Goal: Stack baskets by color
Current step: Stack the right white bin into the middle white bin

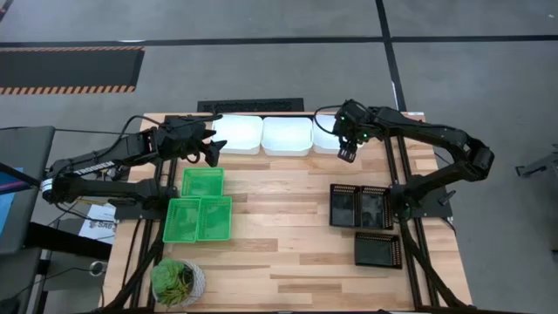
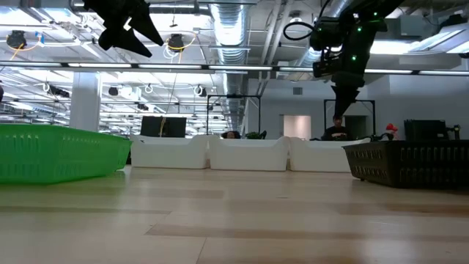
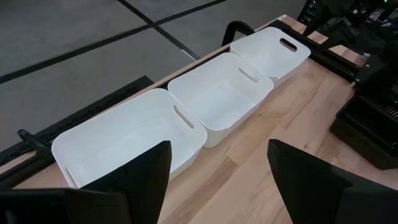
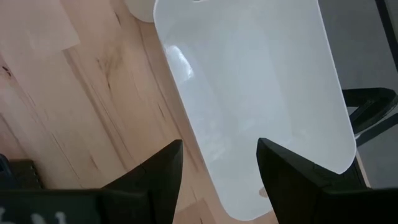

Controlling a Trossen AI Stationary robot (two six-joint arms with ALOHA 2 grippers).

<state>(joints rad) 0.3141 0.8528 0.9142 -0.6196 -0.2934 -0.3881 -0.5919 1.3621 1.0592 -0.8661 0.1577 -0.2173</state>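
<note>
While above right white basket (image 1: 324,133), right tool (image 1: 346,154) spread wide, prob. empty, left tool (image 1: 209,155) spread

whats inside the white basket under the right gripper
Nothing shows inside the white basket: the right wrist view sees only its bare white floor. The open right gripper covers a strip near one end, so that part cannot be checked.

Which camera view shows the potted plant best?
The high view: the potted plant appears whole from above, at the table's near left corner below the green baskets. The low view and both wrist views do not show it.
</note>
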